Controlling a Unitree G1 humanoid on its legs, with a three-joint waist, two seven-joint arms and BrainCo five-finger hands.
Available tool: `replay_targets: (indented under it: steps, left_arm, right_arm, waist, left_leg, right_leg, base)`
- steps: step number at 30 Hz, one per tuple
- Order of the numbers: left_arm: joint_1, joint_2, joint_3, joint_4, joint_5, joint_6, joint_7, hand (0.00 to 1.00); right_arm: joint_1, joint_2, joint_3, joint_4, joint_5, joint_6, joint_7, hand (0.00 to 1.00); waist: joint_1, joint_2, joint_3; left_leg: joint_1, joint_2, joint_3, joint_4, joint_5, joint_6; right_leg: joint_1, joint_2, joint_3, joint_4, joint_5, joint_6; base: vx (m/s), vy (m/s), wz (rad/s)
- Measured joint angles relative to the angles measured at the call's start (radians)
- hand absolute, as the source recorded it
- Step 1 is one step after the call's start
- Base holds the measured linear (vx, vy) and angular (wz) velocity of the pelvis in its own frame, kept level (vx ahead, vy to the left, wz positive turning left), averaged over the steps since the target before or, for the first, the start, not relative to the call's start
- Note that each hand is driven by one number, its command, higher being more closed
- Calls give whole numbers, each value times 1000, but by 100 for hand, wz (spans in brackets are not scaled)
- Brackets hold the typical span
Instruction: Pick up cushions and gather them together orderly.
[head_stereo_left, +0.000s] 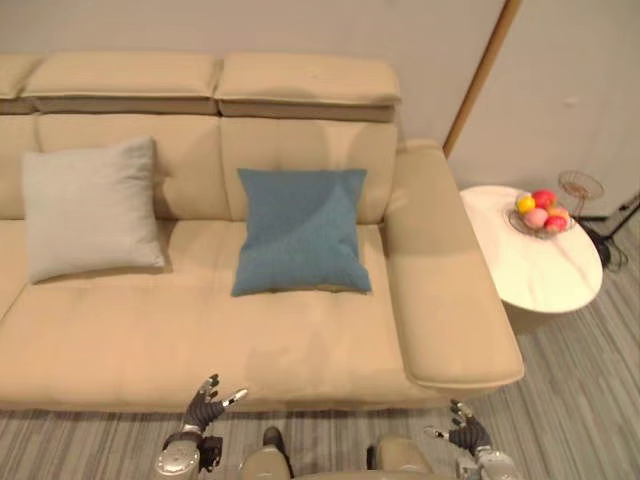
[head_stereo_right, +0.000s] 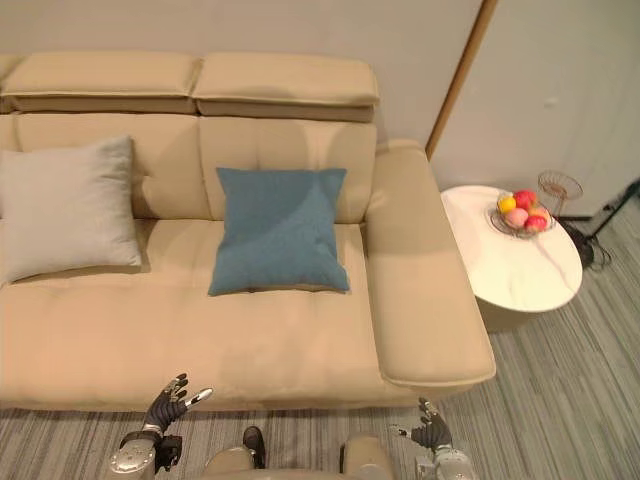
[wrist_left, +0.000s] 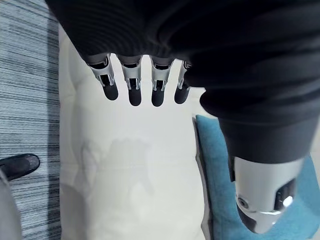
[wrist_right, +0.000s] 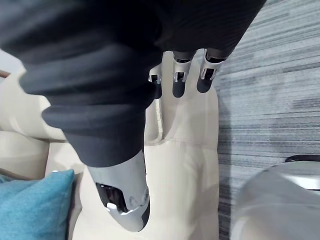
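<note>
On the sofa (head_stereo_left: 200, 340), a grey cushion (head_stereo_left: 90, 208) and a blue cushion (head_stereo_left: 302, 232) lean against the backrest, well apart: not gathered. Left hand (head_stereo_left: 205, 410) and right hand (head_stereo_left: 466, 432) hover before the seat, fingers relaxed, spread, empty.

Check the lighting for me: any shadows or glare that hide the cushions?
Left eye view: even light, no glare; the blue cushion and grey cushion cast only soft shadows on the sofa. Left wrist view: a faint shadow of the left hand falls on the seat, and the cushion's edge stays clear.
</note>
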Motion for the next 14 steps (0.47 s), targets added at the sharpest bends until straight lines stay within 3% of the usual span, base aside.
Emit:
replay_targets:
  steps: [1, 2, 3, 5, 7, 9, 10, 12, 14]
  left_arm:
    - [-3, -16, -3, -2, -4, 0, 3, 0]
    - [-6, -27, -3, -5, -12, 0, 3, 0]
    - [-18, -67, -8, -9, -28, 8, 5, 0]
    - [-13, -87, -14, -21, -49, 7, 8, 0]
    - [-11, -89, -14, -22, -55, 9, 7, 0]
    - [-7, -91, -14, -23, -55, 9, 6, 0]
    - [-6, -91, -11, -28, -55, 8, 5, 0]
    - [-11, -89, -10, -35, -55, 8, 5, 0]
    - [-17, -83, -11, -36, -55, 9, 5, 0]
  right_arm:
    - [-25, -5, -2, -1, 3, -1, -3, 0]
    - [-45, -7, -5, -4, 10, -5, -6, 0]
    - [-59, -15, -29, -3, 12, -1, -23, 0]
    - [-48, -14, -41, -6, 23, 5, -36, 0]
    - [-43, -2, -85, -10, 45, 4, -45, 0]
    - [-31, -9, -95, -14, 52, 4, -47, 0]
    - [-21, -14, -107, -19, 51, 4, -44, 0]
    - [-22, -12, -119, -19, 51, 4, -44, 0]
    - [-17, -1, -122, -17, 50, 5, -41, 0]
  waist:
    - [10, 17, 6]
    - [24, 29, 17]
    - [19, 81, 53]
    - [13, 85, 55]
    - [-2, 53, 71]
    - [-9, 46, 69]
    - [-11, 56, 64]
    - [-10, 79, 53]
    - [-11, 59, 51]
  left_leg:
    - [-21, 6, -2, -31, 31, -6]
    - [-35, 13, -2, -61, 45, -15]
    - [-42, 42, -29, -105, 56, -33]
    - [-36, 41, -23, -143, 2, -92]
    - [-70, 33, 8, 72, -36, -22]
    - [-47, 19, 10, 224, -77, 4]
    - [14, 18, 3, 247, -158, -12]
    - [90, 10, -17, 105, -195, -33]
    - [122, -12, -4, -5, -165, -27]
  right_leg:
    - [10, 12, -15, -91, -5, -13]
    - [17, 21, -22, -148, -16, -71]
    - [15, 56, -58, -165, 20, -94]
    - [5, 45, -89, -181, 43, -117]
    - [0, 3, -127, -192, 64, -150]
    - [1, -11, -130, -206, 81, -142]
    - [3, -3, -130, -232, 105, -134]
    - [-17, 14, -129, -255, 136, -116]
    - [-7, 8, -127, -320, 191, -96]
  base:
    - [-260, -95, -19]
    - [-311, -98, 7]
    - [-335, -120, 26]
    - [-307, -81, 50]
    - [-322, -43, 55]
    - [-175, -18, 25]
    - [-112, 49, 10]
    - [-131, 113, 1]
    - [-99, 93, -2]
